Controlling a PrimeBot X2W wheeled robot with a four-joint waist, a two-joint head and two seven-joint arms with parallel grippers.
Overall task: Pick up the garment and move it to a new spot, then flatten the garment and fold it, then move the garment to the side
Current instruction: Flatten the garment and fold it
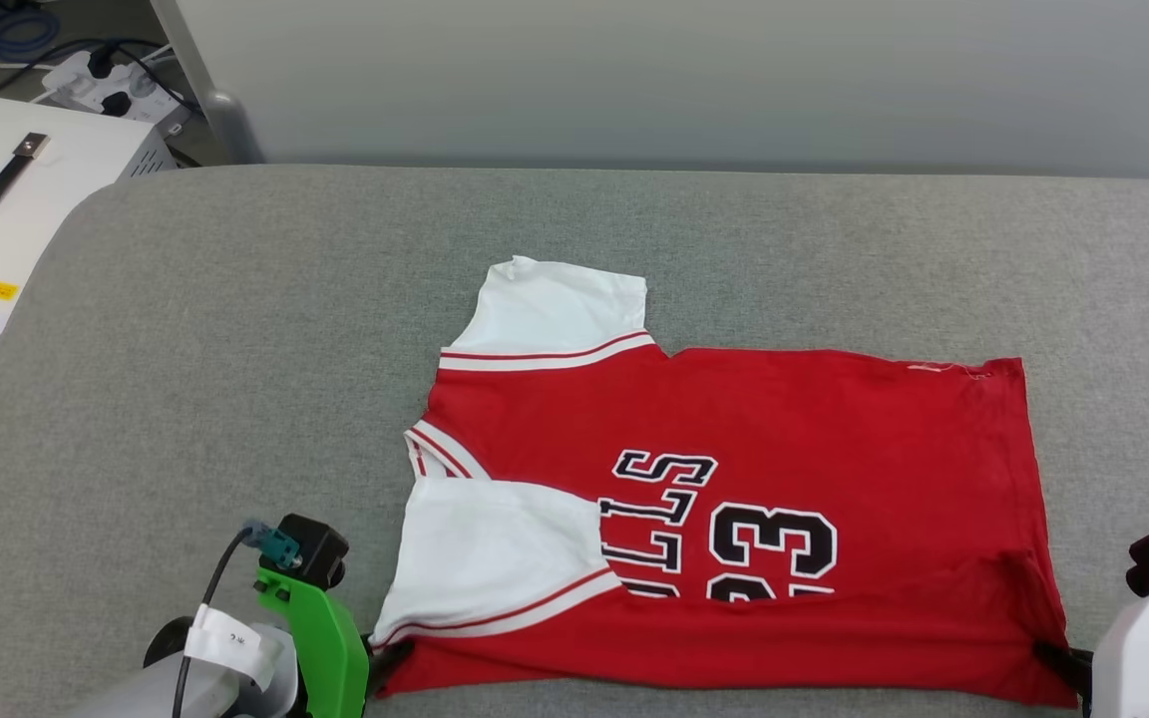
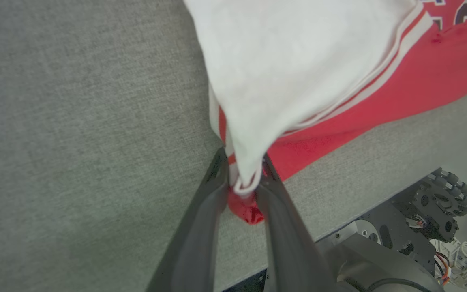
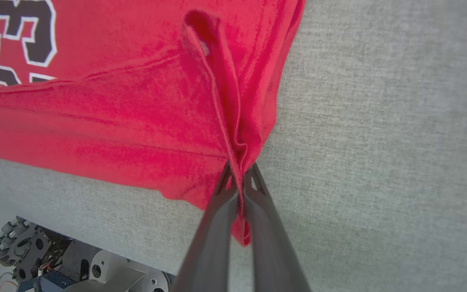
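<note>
- Two near corners of the garment (image 1: 814, 429) are pinched (it lies spread on the grey table (image 1: 235, 349), lettering up).
- At the sleeve corner, the left gripper (image 2: 243, 162) has its fingers slightly apart, with cloth bunched between them.
- At the hem corner, the right gripper (image 3: 239, 170) is clamped tight.

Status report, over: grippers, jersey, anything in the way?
Left gripper clamped on jersey at sleeve corner. Right gripper shut on hem corner. Jersey spread on grey table. No obstacle seen near it.

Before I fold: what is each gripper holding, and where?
Both hold the red, white-sleeved jersey T-shirt: left gripper its near sleeve-side corner, right gripper its near hem corner.
</note>
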